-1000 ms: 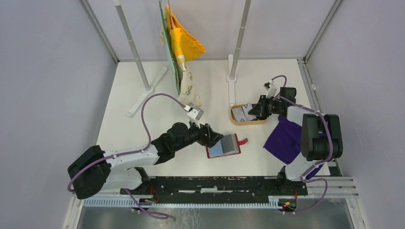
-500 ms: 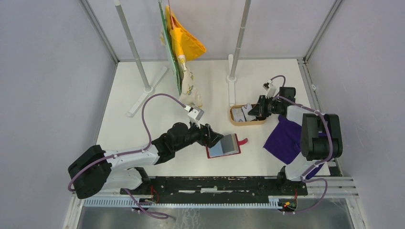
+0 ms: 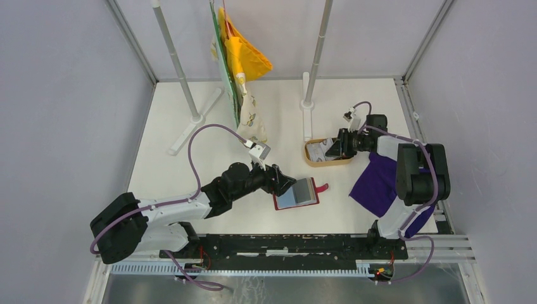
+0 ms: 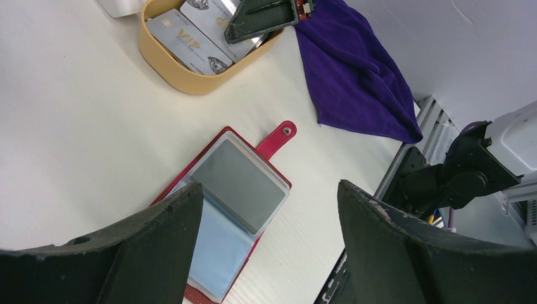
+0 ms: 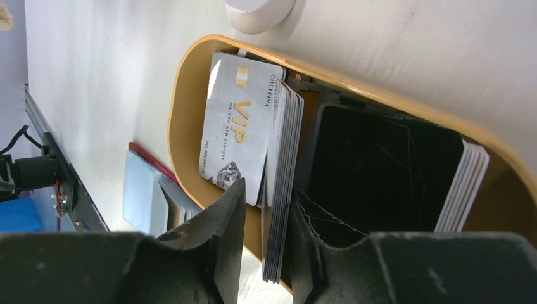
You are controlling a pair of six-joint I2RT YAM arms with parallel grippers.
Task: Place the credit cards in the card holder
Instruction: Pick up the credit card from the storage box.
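Two grippers: one above the card holder, one down in the tray of credit cards.
The card holder [image 3: 301, 193] lies open on the table [image 3: 278, 107], its snap tab pointing toward the purple cloth [image 3: 377, 183]. The left gripper [image 3: 288, 182] hovers just over the holder's left edge, jaws spread wide and empty. In the left wrist view one of its fingers [image 4: 158, 247] covers a corner of the holder. The credit cards [image 5: 237, 126] sit in the oval tray [image 5: 180, 120], a pale stack beside the black cards [image 5: 380, 164]. The right gripper [image 5: 266, 196] reaches into the tray, jaws a narrow gap apart with the pale stack's edges in that gap. Whether it pinches them cannot be told. Its fingers hide the lower end of the black stack.
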